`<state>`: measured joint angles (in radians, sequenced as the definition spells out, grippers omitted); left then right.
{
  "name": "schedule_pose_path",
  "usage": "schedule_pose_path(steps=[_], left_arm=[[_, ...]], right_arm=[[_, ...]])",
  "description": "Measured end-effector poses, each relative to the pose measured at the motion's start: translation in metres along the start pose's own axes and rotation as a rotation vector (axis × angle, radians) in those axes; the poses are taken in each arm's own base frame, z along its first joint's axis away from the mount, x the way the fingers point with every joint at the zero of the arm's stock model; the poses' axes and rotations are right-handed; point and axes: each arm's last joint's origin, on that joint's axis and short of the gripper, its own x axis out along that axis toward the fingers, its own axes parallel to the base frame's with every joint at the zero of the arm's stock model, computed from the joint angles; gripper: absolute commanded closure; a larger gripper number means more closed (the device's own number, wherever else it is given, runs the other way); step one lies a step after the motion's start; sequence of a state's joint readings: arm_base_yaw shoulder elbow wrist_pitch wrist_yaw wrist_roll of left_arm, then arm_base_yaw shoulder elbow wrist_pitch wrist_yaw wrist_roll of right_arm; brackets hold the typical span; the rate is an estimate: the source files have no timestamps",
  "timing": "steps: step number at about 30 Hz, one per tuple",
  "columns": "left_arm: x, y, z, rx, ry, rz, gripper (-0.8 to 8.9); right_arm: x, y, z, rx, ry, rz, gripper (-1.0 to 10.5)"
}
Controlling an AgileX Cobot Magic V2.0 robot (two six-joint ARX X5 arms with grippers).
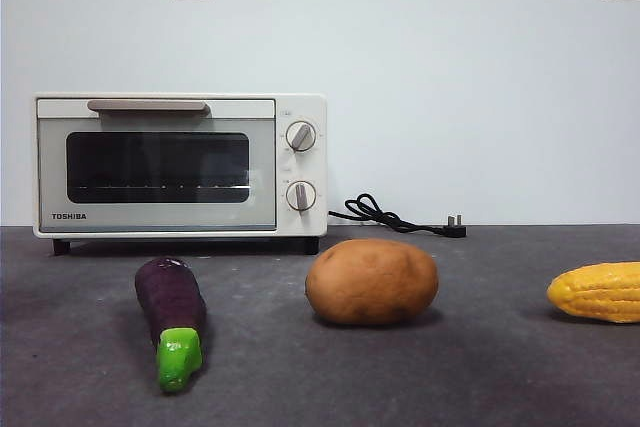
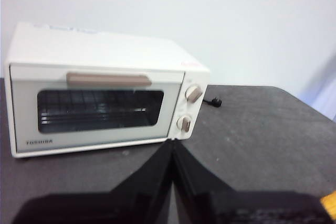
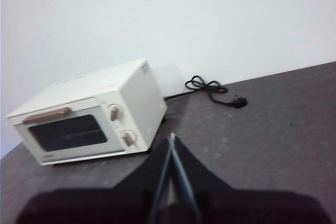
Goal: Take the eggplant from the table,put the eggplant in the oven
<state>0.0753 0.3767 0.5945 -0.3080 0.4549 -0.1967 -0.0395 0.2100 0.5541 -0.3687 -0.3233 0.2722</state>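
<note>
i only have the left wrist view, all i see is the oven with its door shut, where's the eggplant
Observer: The eggplant lies on the table in front of the oven door, green stem toward the front camera.
Operator: anything close to it
Observer: A potato sits beside it, not touching, in front of the oven's knobs; a corn cob lies beyond the potato.
Operator: is the right hand busy
Observer: No, the right hand is shut on nothing, above the table.
</note>
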Motion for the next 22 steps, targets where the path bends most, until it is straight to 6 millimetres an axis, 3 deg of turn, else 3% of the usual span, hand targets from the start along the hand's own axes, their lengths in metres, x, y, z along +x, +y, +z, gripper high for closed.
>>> schedule_pose_path(steps=[5,14,22], left_arm=[[0.005,-0.005,0.038,-0.02,0.063,0.011,8.19],[0.01,-0.023,0.098,0.038,0.12,-0.045,8.19],[0.008,-0.038,0.134,0.078,0.118,-0.107,8.19]], right_arm=[[0.006,0.012,0.041,-0.026,0.11,0.047,9.6],[0.035,0.026,0.102,-0.059,0.3,0.146,9.6],[0.063,0.046,0.141,-0.086,0.397,0.277,9.5]])
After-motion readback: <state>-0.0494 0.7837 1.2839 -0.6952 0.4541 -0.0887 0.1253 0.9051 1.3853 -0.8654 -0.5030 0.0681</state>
